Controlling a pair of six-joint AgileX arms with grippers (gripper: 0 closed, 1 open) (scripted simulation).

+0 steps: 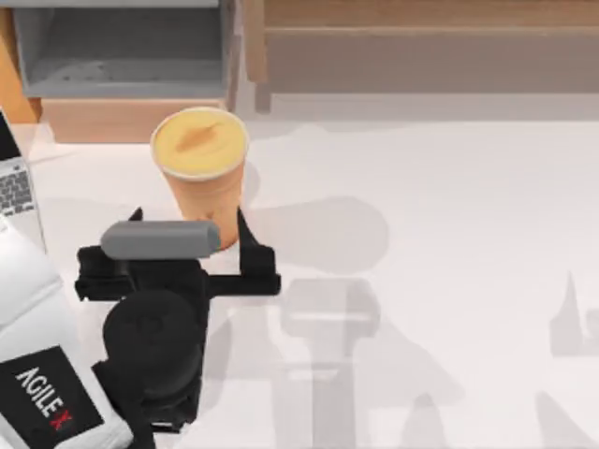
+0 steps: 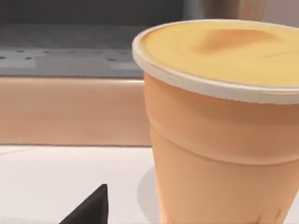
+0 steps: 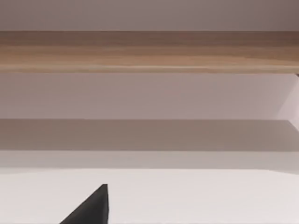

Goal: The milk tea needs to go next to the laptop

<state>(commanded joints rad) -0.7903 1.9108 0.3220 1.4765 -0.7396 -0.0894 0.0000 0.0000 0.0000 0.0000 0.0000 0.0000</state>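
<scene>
The top camera looks down at a slant on the white bench (image 1: 449, 234). The left wrist camera sits low and very near the milk tea (image 2: 224, 126), facing it level; both views share that cup (image 1: 201, 173). The right wrist camera faces level across bare bench toward a wooden rail (image 3: 149, 51).

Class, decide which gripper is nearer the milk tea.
Left. The left gripper is just in front of the milk tea, not yet around it; the right gripper's fingertip faces bare table.
</scene>
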